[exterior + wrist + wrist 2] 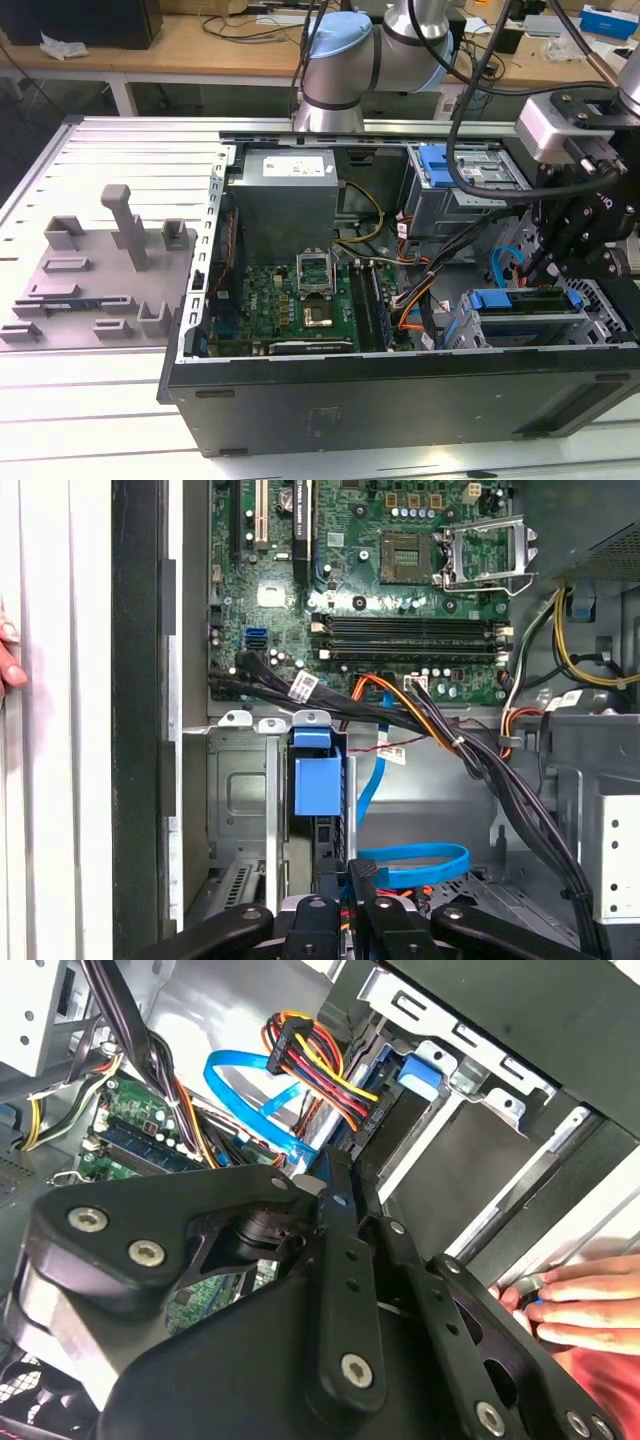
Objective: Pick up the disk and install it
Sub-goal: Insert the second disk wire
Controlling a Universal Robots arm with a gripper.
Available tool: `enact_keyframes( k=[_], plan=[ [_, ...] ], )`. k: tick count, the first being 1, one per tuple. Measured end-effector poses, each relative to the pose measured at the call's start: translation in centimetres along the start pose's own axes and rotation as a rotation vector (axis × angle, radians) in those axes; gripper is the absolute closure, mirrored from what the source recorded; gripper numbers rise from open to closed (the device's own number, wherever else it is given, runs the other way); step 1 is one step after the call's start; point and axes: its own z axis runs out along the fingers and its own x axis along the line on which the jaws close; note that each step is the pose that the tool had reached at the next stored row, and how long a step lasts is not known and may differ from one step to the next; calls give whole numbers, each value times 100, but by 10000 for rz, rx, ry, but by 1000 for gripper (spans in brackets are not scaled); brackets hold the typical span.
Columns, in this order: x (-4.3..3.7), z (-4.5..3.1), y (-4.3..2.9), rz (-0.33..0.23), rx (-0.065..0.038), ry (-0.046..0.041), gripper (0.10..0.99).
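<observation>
- We see the arm [400, 45] in silver-grey tube sections, with a pale blue cap on one joint.
- Black cables loop down alongside the arm toward the wrist.
- A grey camera block [548, 128] sits on the wrist.
- Our gripper [330, 1290] is matte black, built of linked bars fastened with round silver screws.

A green circuit board [400, 590], a bright blue flat cable [415, 865], red, yellow and orange wires [320, 1065], a black gripper [340, 920].

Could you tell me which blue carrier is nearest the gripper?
The blue carrier at the exterior view's lower right, beneath the gripper; the other sits farther off.
</observation>
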Motion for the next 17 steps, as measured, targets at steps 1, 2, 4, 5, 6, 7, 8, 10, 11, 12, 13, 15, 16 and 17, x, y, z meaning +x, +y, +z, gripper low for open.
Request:
enact_keyframes(
  k=[1,2,4,5,6,7,8,10,11,12,13,15,16,17],
  plan=[
    [7,1,-1,-2,0,-34,925],
    [7,1,0,-2,0,-35,925],
    [7,0,0,-2,0,-35,925],
    [8,1,0,-2,0,-37,925],
    [9,1,0,-1,0,-36,925],
    [13,1,0,-2,0,-36,925],
    [16,1,-1,-2,0,-37,925],
    [23,3,0,-2,0,-40,925],
    [23,4,-1,-2,0,-40,925],
    [23,4,-2,1,0,-38,925],
    [24,6,-4,0,0,-38,925],
    [23,9,-12,-3,0,-40,925],
    [24,11,-16,-1,0,-38,925],
    [24,15,-16,-1,0,-38,925]
  ],
)
